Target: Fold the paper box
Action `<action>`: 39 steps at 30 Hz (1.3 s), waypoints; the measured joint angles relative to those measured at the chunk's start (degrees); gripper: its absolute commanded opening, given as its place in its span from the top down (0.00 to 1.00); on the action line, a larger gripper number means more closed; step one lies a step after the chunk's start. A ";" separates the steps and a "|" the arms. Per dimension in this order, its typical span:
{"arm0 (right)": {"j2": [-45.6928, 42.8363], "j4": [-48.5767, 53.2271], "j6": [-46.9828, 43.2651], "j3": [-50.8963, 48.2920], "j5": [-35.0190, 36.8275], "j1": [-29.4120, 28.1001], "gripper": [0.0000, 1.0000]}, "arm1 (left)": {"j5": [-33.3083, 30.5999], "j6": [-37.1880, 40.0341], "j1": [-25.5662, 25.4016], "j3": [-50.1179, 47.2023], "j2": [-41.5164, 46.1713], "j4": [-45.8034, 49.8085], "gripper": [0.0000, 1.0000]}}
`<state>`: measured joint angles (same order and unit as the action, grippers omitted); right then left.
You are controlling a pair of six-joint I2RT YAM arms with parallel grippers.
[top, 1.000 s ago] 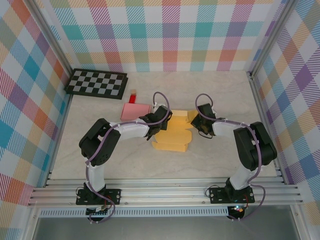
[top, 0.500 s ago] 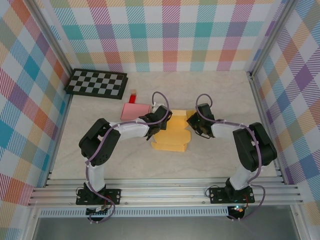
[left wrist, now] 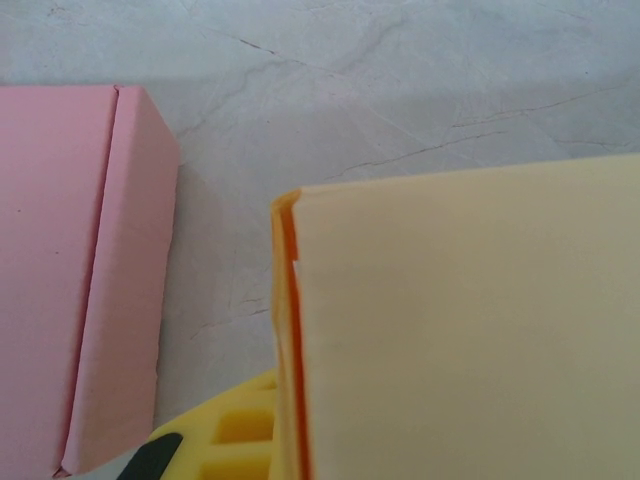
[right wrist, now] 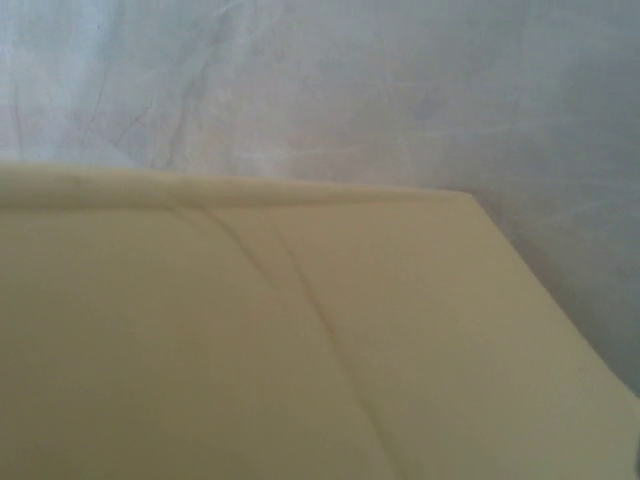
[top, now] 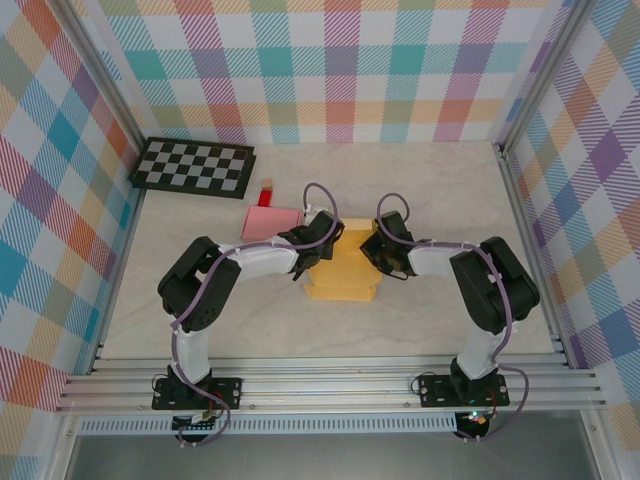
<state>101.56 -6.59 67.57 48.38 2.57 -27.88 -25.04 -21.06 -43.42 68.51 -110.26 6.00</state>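
- Yellow paper box sits mid-surface, part-formed, between the 2 arms. A pink box lies near it on the left; I can't tell whether they touch.
- Left end effector is at the box's left edge, jaws closed narrow. Its wrist view shows a raised yellow panel close to the lens, with a double-layered edge. Can't tell if the jaws pinch it or just press against it.
- Right end effector is at the box's right edge, jaws also closed tight. Its wrist view shows a flap with a crease line running across it. Whether it grips or pushes, can't tell.
- My read of the step: the right side flap is being folded inward along its crease, while the left arm holds still.
- How to do it well:
  - Push low on the flap, near the crease, so the paper hinges there and doesn't bow mid-panel.
  - Keep the left arm still to steady the box while the right one folds its flap. Pushing without that hold would likely slide the whole box across the surface.
  - Use closed fingertips as a flat pusher; no regrip needed unless the flap springs back.
  - Press down slightly while sweeping inward, so the base sits flat.
- Risks: thin paper buckles under a point load, and the left arm could nudge the pink box if it shifts from its hold.
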 measured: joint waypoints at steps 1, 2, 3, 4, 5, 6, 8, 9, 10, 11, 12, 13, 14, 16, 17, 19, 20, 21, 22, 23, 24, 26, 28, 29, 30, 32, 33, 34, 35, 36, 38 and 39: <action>0.24 0.07 0.50 0.31 0.39 0.00 0.94 | -0.04 -0.20 0.04 0.00 0.00 0.02 1.00; 0.35 0.28 0.85 0.55 0.70 -0.02 0.94 | -0.04 -0.24 0.04 0.00 0.00 0.04 1.00; 0.35 0.63 1.18 0.72 1.20 -0.15 0.94 | -0.07 -0.39 0.04 0.00 0.02 0.04 1.00; 0.31 0.85 1.49 0.81 1.77 -0.39 0.94 | -0.09 -0.42 0.04 0.00 0.02 0.07 1.00; 0.22 1.03 1.68 0.81 2.25 -0.59 0.94 | -0.09 -0.42 0.04 0.00 0.02 0.07 1.00; -0.04 1.27 1.90 0.81 2.75 -0.74 0.94 | -0.11 -0.42 0.04 0.00 0.02 0.07 1.00; -1.05 2.73 1.81 0.76 3.04 -0.74 0.91 | 0.00 -0.39 0.02 0.00 0.02 0.04 1.00; -2.12 4.13 1.27 0.70 3.02 -0.74 0.90 | 0.00 -0.37 0.00 0.00 0.02 0.04 1.00; -3.41 5.84 0.44 0.70 3.02 -0.74 0.88 | 0.02 -0.37 0.00 0.00 0.02 0.04 1.00; -4.87 7.28 -0.81 0.70 2.97 -0.74 0.87 | -0.02 -0.35 0.00 0.00 0.02 0.07 1.00; -6.84 9.11 -2.45 0.85 3.26 -0.74 0.87 | -0.04 -0.33 0.00 0.00 0.02 0.07 1.00; -8.74 10.84 -4.02 1.05 3.67 -0.74 0.85 | -0.11 -0.22 0.00 0.00 0.02 0.04 1.00; -10.82 12.57 -5.73 1.36 4.35 -0.74 0.83 | -0.13 -0.15 0.00 0.00 0.02 0.07 1.00; -15.65 15.50 -10.27 1.68 6.34 -0.68 0.79 | -0.15 0.04 0.00 0.00 0.02 0.07 1.00; -17.81 16.59 -12.52 1.68 7.19 -0.57 0.77 | -0.17 0.11 0.00 0.00 0.02 0.07 1.00; -22.88 18.45 -18.67 1.68 8.90 0.15 0.70 | -0.22 0.52 0.00 0.00 0.02 0.09 1.00; -24.83 18.93 -21.64 1.68 9.38 0.72 0.67 | -0.33 0.76 0.00 0.00 0.02 0.07 1.00; -27.17 19.21 -26.16 1.68 10.05 1.81 0.64 | -0.39 1.07 0.00 0.00 0.02 0.07 1.00; -28.59 19.23 -29.92 1.68 10.58 2.67 0.64 | -0.42 1.29 0.00 0.00 0.02 0.04 1.00; -30.12 19.10 -35.30 1.68 11.43 3.93 0.65 | -0.42 1.60 0.00 0.00 0.02 0.00 1.00; -30.99 18.62 -40.89 1.66 11.96 5.01 0.66 | -0.48 2.03 0.00 0.00 0.02 -0.07 1.00; -31.45 16.31 -52.35 1.31 10.69 7.54 0.47 | -0.55 2.95 0.00 -0.09 0.02 -0.33 1.00; -30.95 14.84 -65.09 0.96 4.85 11.30 0.44 | -0.57 4.07 0.00 -0.50 0.04 -1.22 1.00; -30.16 14.49 -71.23 0.98 1.05 13.18 0.43 | -0.61 4.66 0.00 -0.83 0.07 -1.90 1.00; -29.14 14.23 -76.46 1.03 -2.21 14.93 0.43 | -0.66 5.29 0.00 -1.07 0.09 -2.34 1.00; -25.92 13.84 -87.23 1.07 -8.17 18.05 0.42 | -0.66 6.27 0.00 -1.57 0.20 -3.56 1.00; -23.89 13.99 -92.24 1.14 -10.84 19.58 0.42 | -0.66 6.73 0.00 -1.81 0.26 -4.02 1.00; -22.16 14.12 -95.78 1.27 -12.79 20.79 0.42 | -0.63 7.10 0.00 -2.10 0.33 -4.63 1.00; -19.78 14.51 -100.06 1.62 -15.02 22.23 0.43 | -0.63 7.48 0.00 -2.43 0.46 -5.11 1.00; -17.64 14.88 -103.51 2.01 -16.74 23.37 0.44 | -0.59 7.69 0.00 -2.73 0.63 -5.57 1.00; -13.46 16.61 -109.87 3.54 -19.89 25.00 0.44 | -0.52 8.33 0.00 -3.23 0.83 -6.29 1.00; -11.37 18.12 -113.44 4.74 -21.59 25.64 0.44 | -0.46 8.50 0.00 -3.39 0.85 -6.56 1.00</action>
<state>90.19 11.53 -45.87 53.12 -19.03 -2.24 -25.50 -12.56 -43.42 65.12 -109.40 -0.56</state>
